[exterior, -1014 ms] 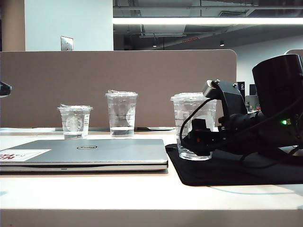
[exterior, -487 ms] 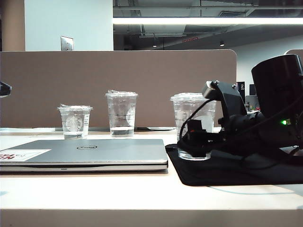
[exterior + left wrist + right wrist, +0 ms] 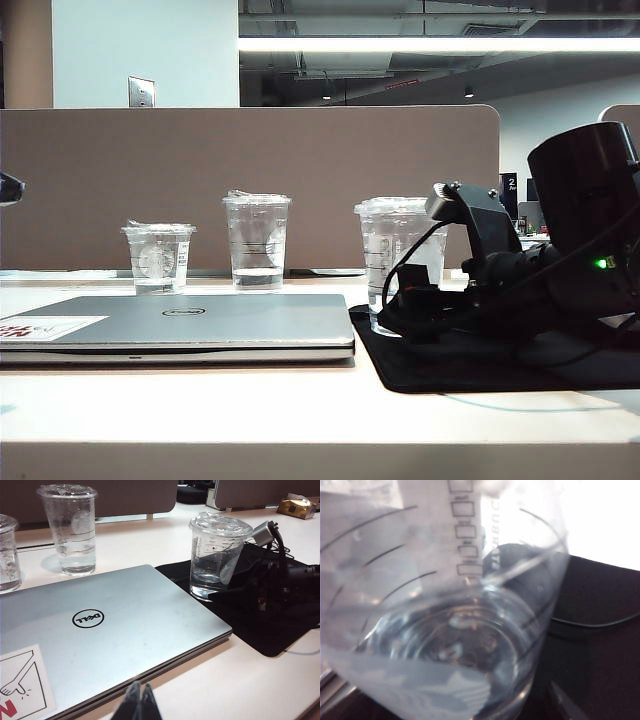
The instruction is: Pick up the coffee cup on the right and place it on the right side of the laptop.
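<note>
The laptop [image 3: 180, 322] lies closed on the table [image 3: 300, 410], left end effector [image 3: 140, 705] pinched shut just past its near edge. The coffee cup [image 3: 400, 262] already stands right of the laptop on the black mat [image 3: 500, 370], part full of water. The right end effector [image 3: 415, 300] is spread wide around its base, so pulling out crooked could tip it toward the laptop.

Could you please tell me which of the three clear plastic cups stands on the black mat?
The lidded coffee cup beside the right gripper; the other two stand behind the laptop.
</note>
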`<state>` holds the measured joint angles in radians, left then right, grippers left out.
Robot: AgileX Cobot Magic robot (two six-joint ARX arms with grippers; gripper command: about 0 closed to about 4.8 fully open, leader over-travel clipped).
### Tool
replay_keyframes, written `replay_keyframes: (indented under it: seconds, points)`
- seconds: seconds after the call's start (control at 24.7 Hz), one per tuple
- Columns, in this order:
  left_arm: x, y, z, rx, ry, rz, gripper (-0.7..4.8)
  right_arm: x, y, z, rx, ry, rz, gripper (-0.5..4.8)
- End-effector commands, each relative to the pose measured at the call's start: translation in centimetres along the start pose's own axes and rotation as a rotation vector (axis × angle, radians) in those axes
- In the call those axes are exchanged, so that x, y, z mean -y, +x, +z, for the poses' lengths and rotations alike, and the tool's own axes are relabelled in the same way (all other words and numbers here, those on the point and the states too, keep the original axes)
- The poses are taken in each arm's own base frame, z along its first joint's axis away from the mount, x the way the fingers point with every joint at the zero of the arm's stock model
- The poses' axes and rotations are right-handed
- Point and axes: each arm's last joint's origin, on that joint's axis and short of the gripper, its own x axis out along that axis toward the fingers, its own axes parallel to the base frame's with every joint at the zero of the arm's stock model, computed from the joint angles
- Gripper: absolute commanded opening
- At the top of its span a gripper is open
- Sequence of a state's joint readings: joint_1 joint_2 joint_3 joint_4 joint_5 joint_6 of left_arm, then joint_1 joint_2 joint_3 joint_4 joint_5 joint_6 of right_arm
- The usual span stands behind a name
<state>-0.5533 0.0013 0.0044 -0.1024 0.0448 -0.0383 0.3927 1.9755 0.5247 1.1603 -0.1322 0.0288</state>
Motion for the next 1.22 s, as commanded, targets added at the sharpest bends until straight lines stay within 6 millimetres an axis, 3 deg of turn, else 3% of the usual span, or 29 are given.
replay_keyframes:
  seconds: [0.04,0.28,0.49,0.77,0.85,1.01,1.05,1.22]
  points:
    - [0.0,0.0,0.2,0.009,0.004,-0.002,-0.05,-0.1,-0.4,-0.4,-0.015,0.007,-0.001,4.79]
    - [0.0,0.0,0.2,0.009,0.004,-0.002,-0.05,-0.3,-2.6,-1.3,0.040,0.000,0.000,4.79]
    - [0.0,0.0,0.2,0.009,0.004,-0.002,-0.05,-0.7,-5.9,-2.3,0.037,0.028,-0.011,4.79]
    - [-0.1,0.0,0.2,0.009,0.003,0.006,-0.05,-1.1,-9.3,-1.1,0.100,0.020,-0.021,4.79]
    - [-0.4,0.0,0.2,0.011,0.001,0.035,-0.05,-1.3,-10.0,-0.5,0.138,0.024,-0.018,3.82]
    - [-1.4,-0.2,0.2,0.015,-0.010,0.145,-0.05,-1.5,-11.4,0.5,0.209,0.052,-0.007,0.29]
    - [-1.8,-0.3,0.2,0.017,-0.014,0.185,-0.05,-1.5,-11.9,0.7,0.232,0.055,-0.005,-0.03]
    - [-3.1,-0.6,0.2,0.022,-0.026,0.326,-0.05,-1.8,-14.1,1.7,0.345,0.088,-0.027,-0.05]
